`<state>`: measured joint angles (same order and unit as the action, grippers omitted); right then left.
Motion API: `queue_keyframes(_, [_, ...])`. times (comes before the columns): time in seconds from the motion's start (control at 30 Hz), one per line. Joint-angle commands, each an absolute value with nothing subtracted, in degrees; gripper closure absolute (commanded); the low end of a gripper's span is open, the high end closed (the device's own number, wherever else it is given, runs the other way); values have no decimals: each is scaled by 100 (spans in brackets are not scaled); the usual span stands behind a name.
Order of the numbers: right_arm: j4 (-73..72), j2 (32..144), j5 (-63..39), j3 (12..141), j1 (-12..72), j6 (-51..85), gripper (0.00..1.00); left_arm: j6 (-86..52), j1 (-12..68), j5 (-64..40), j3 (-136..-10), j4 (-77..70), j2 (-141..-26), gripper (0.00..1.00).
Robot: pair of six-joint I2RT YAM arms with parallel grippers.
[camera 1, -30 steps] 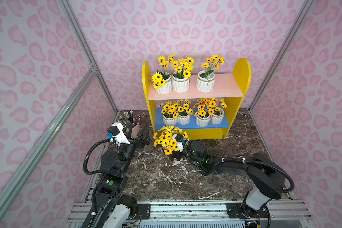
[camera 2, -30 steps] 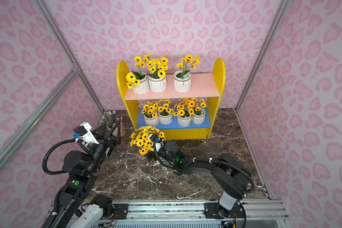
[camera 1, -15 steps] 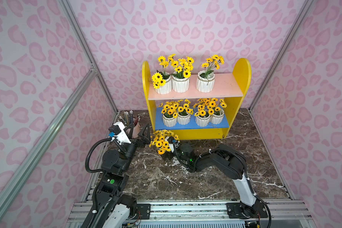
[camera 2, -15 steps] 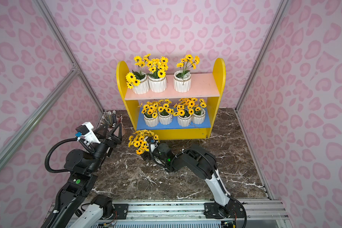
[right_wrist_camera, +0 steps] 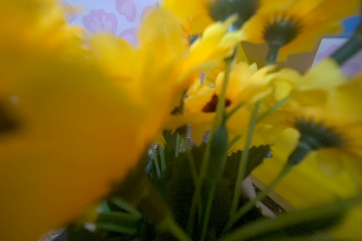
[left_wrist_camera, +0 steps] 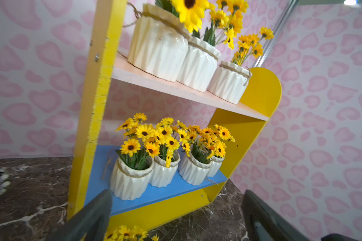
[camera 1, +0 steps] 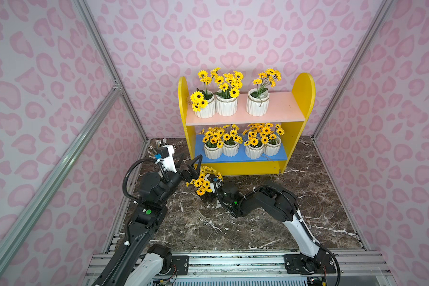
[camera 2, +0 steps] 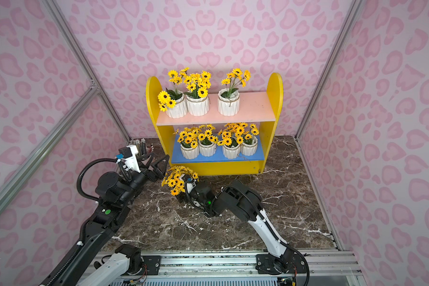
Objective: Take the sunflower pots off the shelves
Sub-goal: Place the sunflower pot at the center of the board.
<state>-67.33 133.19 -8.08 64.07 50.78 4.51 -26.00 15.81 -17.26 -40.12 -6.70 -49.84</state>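
Right tool (camera 1: 207, 196) has pulled one pot (camera 1: 202, 183) nearer the left tool (camera 1: 191, 159) and hugs it low by the table (camera 1: 233, 230), just off the shelves (camera 1: 305, 99). Left tool is spread wide and empty. Seven pots (camera 1: 226, 106) are left: three up top, four down below.

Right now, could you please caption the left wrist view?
Seven sunflower pots on the shelves: three on pink, four on blue.

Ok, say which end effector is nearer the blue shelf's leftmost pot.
Left. Left end effector: open, just before the leftmost pot. Right end effector: farther, under the off-shelf sunflowers.
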Motion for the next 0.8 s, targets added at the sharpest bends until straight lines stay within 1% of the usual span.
queue_keyframes(0.0, [-6784,13350,-687,6527,5118,589,93,-2652,1584,-2745,-4177,-651,-5206,4])
queue_keyframes(0.03, [-6715,13381,-686,6547,5133,606,86,-2663,1587,-2768,-4161,-673,-5205,4])
queue_keyframes(0.07, [-6665,13394,-679,6548,5155,606,74,-2663,1590,-2771,-4150,-696,-5175,4])
queue_keyframes(0.17, [-6722,13385,-360,6459,5244,517,30,-2663,1588,-2673,-4015,-840,-4974,3])
queue_keyframes(0.2, [-6773,13357,-237,6412,5278,470,3,-2655,1590,-2647,-3982,-875,-4911,3])
queue_keyframes(0.23, [-6777,13334,-174,6407,5301,395,0,-2645,1591,-2635,-3965,-913,-4864,3])
queue_keyframes(0.43, [-6895,13149,-112,6335,5298,351,0,-2637,1593,-2606,-3937,-927,-4858,2])
queue_keyframes(0.77, [-7147,12828,-348,5889,5247,247,1,-2681,1594,-2551,-3908,-973,-4869,0])
